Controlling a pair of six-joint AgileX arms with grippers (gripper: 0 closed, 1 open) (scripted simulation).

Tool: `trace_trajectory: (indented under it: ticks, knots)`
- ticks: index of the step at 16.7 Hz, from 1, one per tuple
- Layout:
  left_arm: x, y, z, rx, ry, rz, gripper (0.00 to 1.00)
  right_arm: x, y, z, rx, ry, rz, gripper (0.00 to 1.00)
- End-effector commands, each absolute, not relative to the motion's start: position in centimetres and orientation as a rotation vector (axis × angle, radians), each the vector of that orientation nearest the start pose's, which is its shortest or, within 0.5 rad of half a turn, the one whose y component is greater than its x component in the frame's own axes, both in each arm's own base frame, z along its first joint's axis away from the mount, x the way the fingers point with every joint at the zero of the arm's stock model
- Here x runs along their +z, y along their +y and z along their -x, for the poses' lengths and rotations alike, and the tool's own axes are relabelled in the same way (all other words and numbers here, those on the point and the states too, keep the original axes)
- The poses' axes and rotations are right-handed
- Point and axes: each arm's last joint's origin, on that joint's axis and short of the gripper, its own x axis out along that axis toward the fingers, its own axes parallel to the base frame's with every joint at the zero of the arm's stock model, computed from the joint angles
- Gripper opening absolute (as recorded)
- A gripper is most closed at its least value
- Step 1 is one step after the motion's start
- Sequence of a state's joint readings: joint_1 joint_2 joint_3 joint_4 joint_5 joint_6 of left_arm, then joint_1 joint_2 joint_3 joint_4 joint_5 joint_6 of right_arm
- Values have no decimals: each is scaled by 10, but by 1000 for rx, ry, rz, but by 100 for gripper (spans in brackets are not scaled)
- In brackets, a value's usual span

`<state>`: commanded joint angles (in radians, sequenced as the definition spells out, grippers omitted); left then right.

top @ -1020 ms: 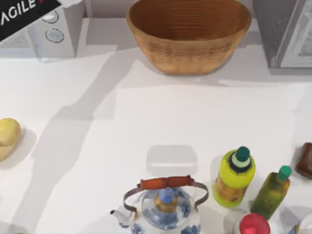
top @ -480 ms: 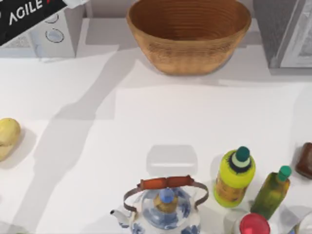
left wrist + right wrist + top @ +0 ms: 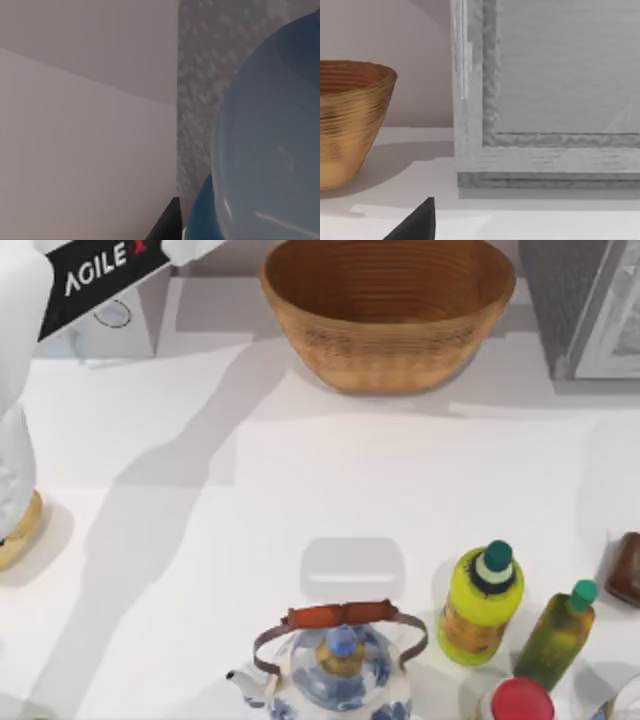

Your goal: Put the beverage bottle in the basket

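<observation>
The jaws of the left gripper (image 3: 167, 225) and the right gripper (image 3: 417, 222) each show as one dark tip, and we cannot tell whether they stand apart or together. Our left arm (image 3: 20, 390) now fills the upper left and left edge of the top view. Half a second ago only its black band crossed that corner. It now hides most of the yellow lump (image 3: 20, 530) at mid left and part of the white appliance (image 3: 125, 315).

Nothing else on the counter (image 3: 300, 470) has shifted. One basket (image 3: 390, 350) sits at upper centre, opening upward, beside the grey appliance (image 3: 590, 300) at upper right. One blue-and-white kettle (image 3: 300, 690) stands at bottom centre. Two green-capped bottles stand upright at lower right, a fat yellow bottle (image 3: 480, 605) and a slim olive bottle (image 3: 558, 635). One red cap (image 3: 520, 700) and one brown thing (image 3: 627, 568) are nearby.

In the left wrist view a pale blue rounded surface (image 3: 270, 140) looms close. We cannot tell whether it is the beverage bottle, so its place and its long axis stay unknown to us.
</observation>
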<state>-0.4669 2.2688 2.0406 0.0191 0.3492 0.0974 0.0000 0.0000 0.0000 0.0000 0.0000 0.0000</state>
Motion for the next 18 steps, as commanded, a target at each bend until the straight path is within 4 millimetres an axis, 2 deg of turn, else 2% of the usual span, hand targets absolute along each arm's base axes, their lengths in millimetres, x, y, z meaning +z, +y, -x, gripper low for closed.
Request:
trace_trajectory:
  ticks: [6, 11, 18]
  knots:
    - [269, -260, -494, -799, 178, -92, 0, 160, -1, -106, 0, 0, 0, 100]
    - [267, -261, -495, -799, 177, -92, 0, 160, -1, -106, 0, 0, 0, 100]
    - [267, -261, -495, -799, 177, -92, 53, 160, -1, -106, 0, 0, 0, 100]
